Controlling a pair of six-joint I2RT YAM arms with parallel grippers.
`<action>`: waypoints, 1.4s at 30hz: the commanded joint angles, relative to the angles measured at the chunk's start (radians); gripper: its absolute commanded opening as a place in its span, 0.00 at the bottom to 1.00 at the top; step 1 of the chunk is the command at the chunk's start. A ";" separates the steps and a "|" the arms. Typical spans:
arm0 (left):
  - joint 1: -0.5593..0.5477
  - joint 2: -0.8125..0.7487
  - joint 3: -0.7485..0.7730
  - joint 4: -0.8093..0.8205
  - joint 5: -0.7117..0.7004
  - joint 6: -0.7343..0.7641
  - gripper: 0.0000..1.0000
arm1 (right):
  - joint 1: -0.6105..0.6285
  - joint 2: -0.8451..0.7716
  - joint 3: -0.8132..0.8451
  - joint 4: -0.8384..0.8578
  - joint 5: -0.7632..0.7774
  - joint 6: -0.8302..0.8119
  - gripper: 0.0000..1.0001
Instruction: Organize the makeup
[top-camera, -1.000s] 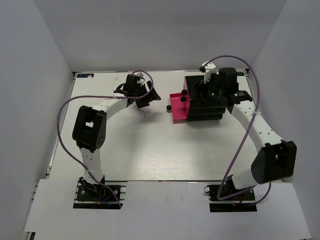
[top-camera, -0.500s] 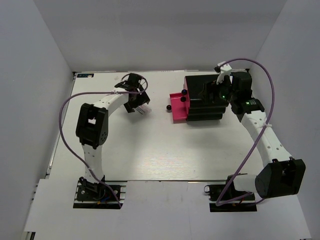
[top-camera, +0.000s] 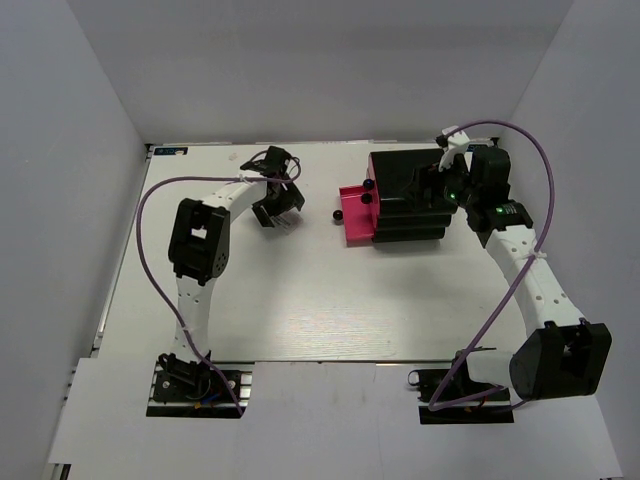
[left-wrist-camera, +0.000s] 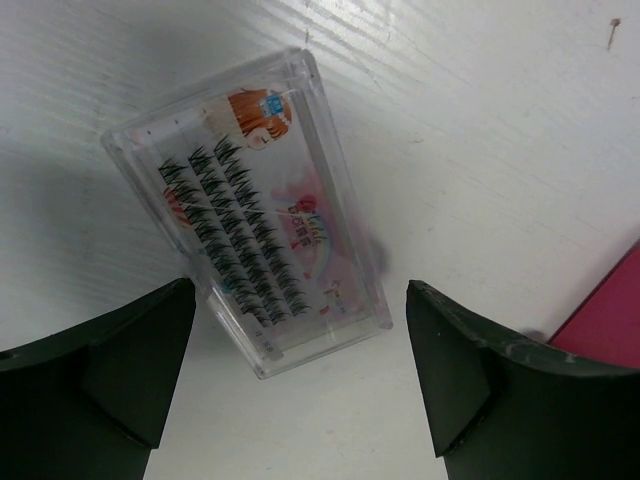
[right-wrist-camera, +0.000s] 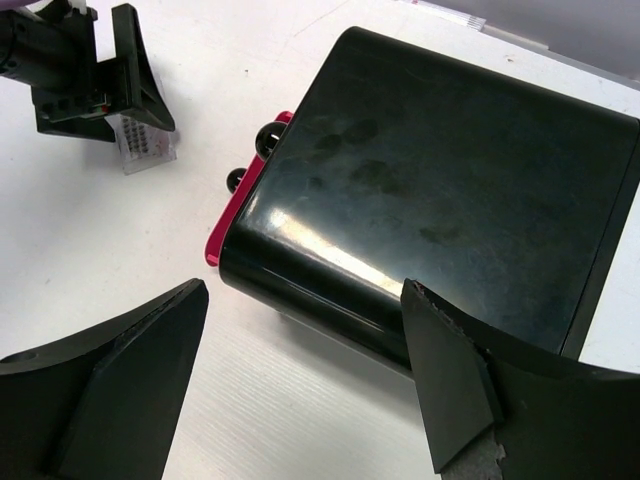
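A clear flat case of false eyelashes (left-wrist-camera: 250, 210) lies on the white table; it also shows in the top view (top-camera: 288, 222) and the right wrist view (right-wrist-camera: 150, 148). My left gripper (left-wrist-camera: 300, 295) is open, its jaws standing either side of the case's near end, not touching it; in the top view it (top-camera: 277, 205) is at the back left. My right gripper (right-wrist-camera: 305, 290) is open and empty, above the front edge of the black box (right-wrist-camera: 450, 180), and shows at the back right in the top view (top-camera: 432, 186). Palettes, tube and lipsticks are out of view.
The black box (top-camera: 410, 205) stands at the back right with a pink drawer (top-camera: 353, 215) pulled out to the left. Round black knobs (top-camera: 337, 215) show by the drawer. The grey walls close in the table on three sides.
My right gripper has drawn back to the right from over the box top. My left gripper has turned and settled over the lash case.
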 joint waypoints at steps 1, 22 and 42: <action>0.003 0.009 0.055 -0.023 -0.015 -0.013 0.96 | -0.008 -0.025 -0.003 0.044 -0.033 0.012 0.83; 0.003 0.194 0.187 -0.279 -0.116 0.081 0.96 | -0.029 -0.030 -0.022 0.066 -0.056 0.043 0.81; 0.021 0.130 0.131 -0.209 -0.178 0.263 0.93 | -0.043 -0.031 -0.031 0.070 -0.083 0.057 0.80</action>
